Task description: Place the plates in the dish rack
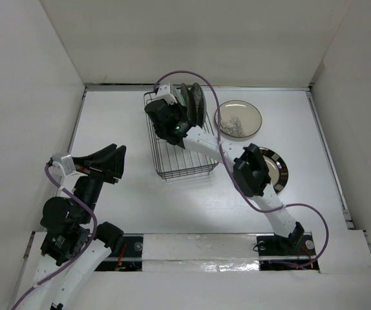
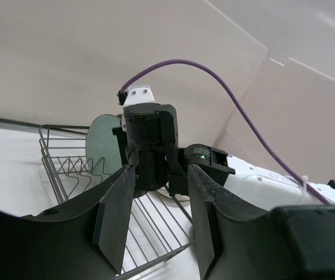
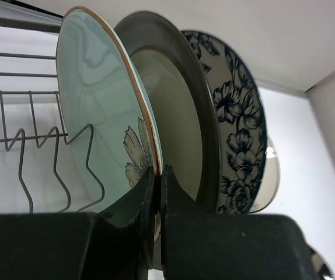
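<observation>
Left gripper (image 1: pixel 119 164) hovers over the left part of the table (image 1: pixel 172 210), jaws about half open and empty, well apart from every plate. The dish rack (image 1: pixel 185 161) stands centre, toward the far edge, its long axis running near to far. Right gripper (image 3: pixel 157 178) is inside the rack's far end, fingers pinched shut on the lower rim of the pale green plate (image 3: pixel 91 99). That plate stands on edge beside the tines. Whether it is fully seated cannot be told. Close to its right stand a grey-rimmed plate (image 3: pixel 173 116) and a floral patterned plate (image 3: pixel 237 116), both upright, faces parallel. Two plates lie flat on the table: the branch-motif plate (image 1: pixel 237 118) just right of the rack, and the dark-rimmed plate (image 1: pixel 277 169) nearer, partly beneath the right arm. Judgement: once the green plate is released, both remaining plates lie to the right of the hand, and the right arm is the nearer.
</observation>
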{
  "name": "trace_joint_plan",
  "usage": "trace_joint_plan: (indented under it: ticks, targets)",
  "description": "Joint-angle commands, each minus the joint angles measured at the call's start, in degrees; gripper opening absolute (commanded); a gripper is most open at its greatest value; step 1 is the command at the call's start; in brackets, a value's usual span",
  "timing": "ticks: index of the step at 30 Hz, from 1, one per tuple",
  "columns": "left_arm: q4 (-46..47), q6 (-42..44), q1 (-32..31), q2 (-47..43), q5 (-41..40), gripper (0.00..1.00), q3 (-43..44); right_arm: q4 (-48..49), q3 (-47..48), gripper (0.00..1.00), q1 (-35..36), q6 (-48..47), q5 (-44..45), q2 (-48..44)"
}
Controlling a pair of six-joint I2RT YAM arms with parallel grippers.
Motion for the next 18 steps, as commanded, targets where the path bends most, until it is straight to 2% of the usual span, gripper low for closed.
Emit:
trace_joint_plan:
  ticks: [1, 7, 10, 11, 13, 14, 18]
  targets:
    - [1.9, 0.3, -0.5, 0.1, -0.5, 0.38, 0.0, -3.5, -1.6, 0.00, -1.1, 14.6, -3.8, -5.5]
    - [2.1, 0.2, -0.5, 0.3, -0.2, 0.38, -0.1, -4.4, -8.3, 0.02, -2.4, 22.6, -7.8, -9.1]
    - [2.1, 0.2, -0.5, 0.6, 0.0, 0.38, -0.1, -2.0, -12.4, 0.18, -3.0, 24.7, -9.5, -12.1]
    - [2.2, 0.2, -0.5, 0.7, 0.0, 0.38, -0.1, -1.4, -13.4, 0.32, -3.0, 25.0, -9.8, -13.0]
    - [2.2, 0.2, -0.5, 0.8, 0.1, 0.38, -0.2, 0.2, -15.5, 0.39, -3.0, 25.5, -10.5, -15.3]
    - [2.2, 0.2, -0.5, 1.0, 0.1, 0.38, -0.2, 0.8, -16.3, 0.46, -3.0, 25.6, -10.8, -16.2]
    - [2.3, 0.2, -0.5, 1.5, 0.1, 0.38, -0.2, 4.6, -19.5, 0.56, -3.0, 25.0, -13.5, -20.8]
